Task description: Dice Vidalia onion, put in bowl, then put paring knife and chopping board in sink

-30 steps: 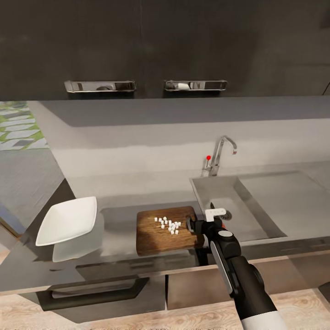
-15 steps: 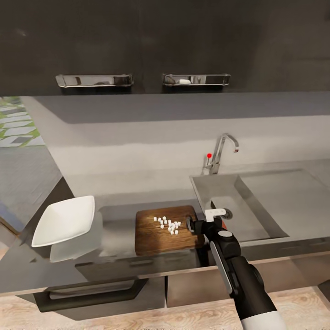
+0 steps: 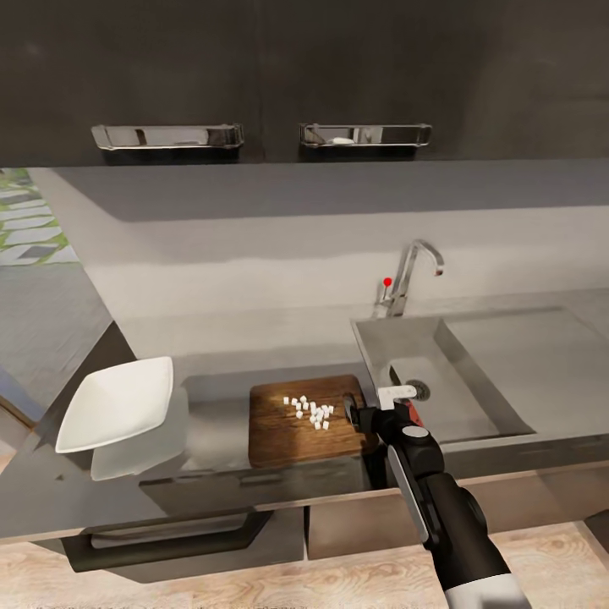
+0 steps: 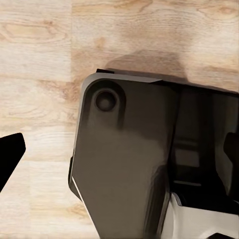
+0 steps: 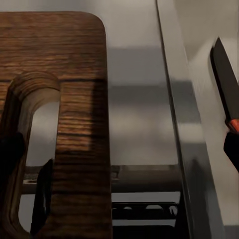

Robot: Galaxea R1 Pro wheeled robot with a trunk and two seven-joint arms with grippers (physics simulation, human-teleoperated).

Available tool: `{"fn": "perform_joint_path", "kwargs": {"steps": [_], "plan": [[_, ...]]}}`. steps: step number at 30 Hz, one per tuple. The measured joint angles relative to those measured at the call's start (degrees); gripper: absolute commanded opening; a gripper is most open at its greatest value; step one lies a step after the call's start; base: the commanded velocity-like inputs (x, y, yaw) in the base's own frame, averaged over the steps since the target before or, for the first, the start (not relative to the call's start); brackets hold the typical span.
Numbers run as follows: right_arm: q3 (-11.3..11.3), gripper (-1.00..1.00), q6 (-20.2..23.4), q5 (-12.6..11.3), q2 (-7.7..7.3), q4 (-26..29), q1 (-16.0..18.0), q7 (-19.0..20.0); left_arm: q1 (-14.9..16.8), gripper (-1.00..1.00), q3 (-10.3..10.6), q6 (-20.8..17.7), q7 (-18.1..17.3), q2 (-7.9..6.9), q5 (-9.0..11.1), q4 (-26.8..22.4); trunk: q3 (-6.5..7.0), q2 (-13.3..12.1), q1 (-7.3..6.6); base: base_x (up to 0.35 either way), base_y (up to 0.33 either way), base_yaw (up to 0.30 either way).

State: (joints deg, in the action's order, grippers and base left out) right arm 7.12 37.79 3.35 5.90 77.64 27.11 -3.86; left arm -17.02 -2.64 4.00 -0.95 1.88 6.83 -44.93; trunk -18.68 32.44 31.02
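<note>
The head camera has tipped slightly since a second ago — the cabinet handles sit higher in frame and the bowl a touch higher — while the things on the countertop [image 3: 211, 338] keep their places. At lower centre of the head view lies the chopping board [image 3: 300, 420], dark brown wood with rounded corners, a loose cluster of diced onion [image 3: 311, 412] — tiny white cubes — scattered near its middle. The right gripper [image 3: 353, 414] sits at the board's right end by the handle slot; in the right wrist view a dark finger [image 5: 11, 154] shows at the slot's edge, but whether it is clamped on the wood cannot be told. To the right, the grey steel sink [image 3: 461, 397] holds the paring knife [image 5: 226, 94], dark blade and red-orange handle, on the basin side of the rim. At centre left the white square bowl [image 3: 118, 402] rests tilted on the worktop. The left gripper's state cannot be told; its wrist camera faces pale wood flooring [image 4: 45, 50] and the robot's dark base [image 4: 124, 164].
</note>
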Motion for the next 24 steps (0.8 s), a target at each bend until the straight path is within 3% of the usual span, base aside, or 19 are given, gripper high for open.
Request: {"fn": "perform_joint_path", "kwargs": {"steps": [13,23,24], "plan": [[0.00,1.00,0.00,0.00,0.02,-0.26,0.00,0.00,0.00,1.00,0.00,0.00,0.00,0.00,0.00,0.00,-1.13,0.00,0.00,0.000,0.000,0.000],[-0.03,1.00,0.00,0.00,-0.11,-0.26,0.00,0.00,0.00,1.00,0.00,0.00,0.00,-0.01,0.00,0.00,-1.19,0.00,0.00,0.000,0.000,0.000],[-0.04,-1.00,0.00,0.00,-0.11,-0.26,0.00,0.00,0.00,1.00,0.00,0.00,0.00,-0.01,0.00,0.00,-1.19,0.00,0.00,0.000,0.000,0.000]]}}
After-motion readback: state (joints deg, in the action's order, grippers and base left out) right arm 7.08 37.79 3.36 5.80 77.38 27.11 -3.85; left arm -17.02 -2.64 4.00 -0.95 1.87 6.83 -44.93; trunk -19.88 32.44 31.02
